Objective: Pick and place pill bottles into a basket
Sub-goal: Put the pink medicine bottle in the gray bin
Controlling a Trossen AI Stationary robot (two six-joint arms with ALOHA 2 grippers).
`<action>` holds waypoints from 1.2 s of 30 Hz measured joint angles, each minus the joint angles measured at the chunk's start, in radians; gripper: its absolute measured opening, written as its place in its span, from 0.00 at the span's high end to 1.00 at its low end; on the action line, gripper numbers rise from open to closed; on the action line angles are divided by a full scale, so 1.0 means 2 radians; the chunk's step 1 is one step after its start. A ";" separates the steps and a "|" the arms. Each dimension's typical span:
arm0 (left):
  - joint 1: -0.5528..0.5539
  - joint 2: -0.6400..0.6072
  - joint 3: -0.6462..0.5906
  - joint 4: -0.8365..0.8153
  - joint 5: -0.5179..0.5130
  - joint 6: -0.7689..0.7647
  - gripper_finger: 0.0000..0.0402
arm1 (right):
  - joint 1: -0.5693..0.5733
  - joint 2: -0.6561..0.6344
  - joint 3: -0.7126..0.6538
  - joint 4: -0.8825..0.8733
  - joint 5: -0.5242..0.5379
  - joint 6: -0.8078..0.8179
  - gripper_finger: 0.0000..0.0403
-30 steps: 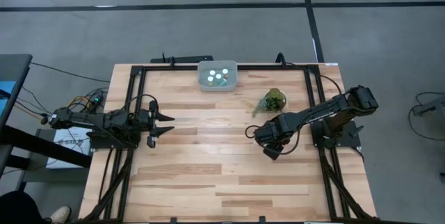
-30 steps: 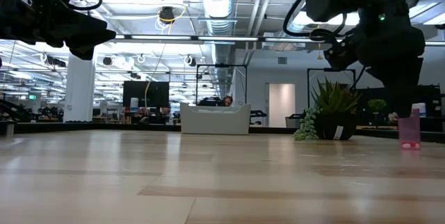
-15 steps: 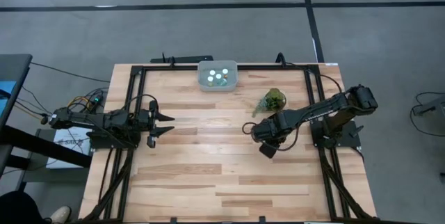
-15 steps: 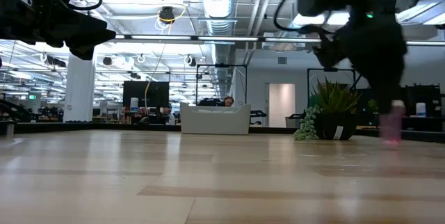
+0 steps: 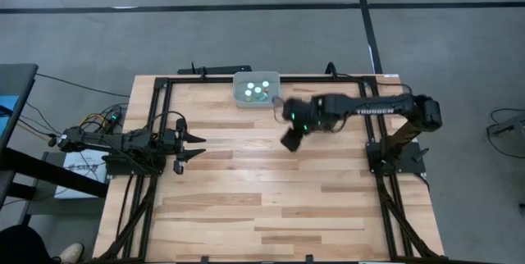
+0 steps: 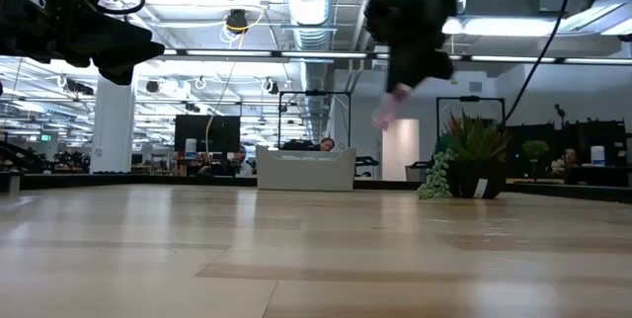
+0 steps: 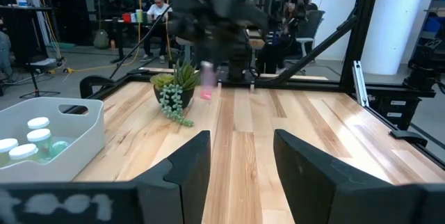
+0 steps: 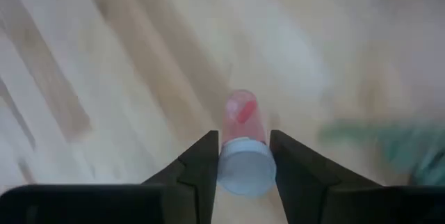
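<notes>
My right gripper (image 8: 243,142) is shut on a reddish-tinted pill bottle (image 8: 241,113) with a pale cap. It is raised above the table's middle (image 5: 290,138), to the near right of the basket (image 5: 257,88). The bottle also shows in the low view (image 6: 386,112) and the left wrist view (image 7: 206,83). The basket is a pale translucent bin at the far edge, with several white-capped bottles (image 7: 33,135) standing inside. My left gripper (image 5: 197,147) is open and empty over the table's left side. My right gripper pinches the bottle's cap end (image 8: 247,172) between its two fingers, one on each side. The reddish body sticks out past the fingertips. The bottle is lifted clear of the table and hangs tilted below the gripper in the low view.
A small green plant in a pot (image 6: 474,160) stands on the table's right half, under my right arm in the high view. A black metal frame (image 5: 164,84) runs around the table's edges.
My right gripper has risen from the table near the plant and swung toward the far left, toward the basket. It has carried the reddish bottle, which stood on the table a second ago and is now lifted clear and tilted.
</notes>
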 joint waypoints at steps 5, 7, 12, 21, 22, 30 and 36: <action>0.000 0.000 0.000 0.000 0.000 0.000 0.64 | -0.067 0.021 0.042 0.028 0.003 -0.055 0.73; 0.000 0.000 0.000 0.000 0.000 0.000 0.64 | -0.088 0.040 0.066 0.027 0.001 -0.077 0.73; 0.000 0.000 0.000 0.000 0.000 0.000 0.64 | -0.122 0.117 0.150 0.008 -0.002 -0.134 0.71; 0.000 0.000 0.000 0.000 0.000 0.000 0.64 | -0.161 0.257 0.359 -0.092 -0.003 -0.209 0.72; 0.000 0.000 0.000 0.000 0.000 0.000 0.64 | -0.165 0.270 0.380 -0.104 -0.003 -0.211 0.72; 0.000 0.000 0.000 0.000 0.000 0.000 0.64 | -0.184 0.357 0.505 -0.181 -0.002 -0.246 0.72; 0.000 0.000 0.000 0.000 0.000 0.000 0.64 | -0.191 0.395 0.541 -0.208 -0.004 -0.256 0.72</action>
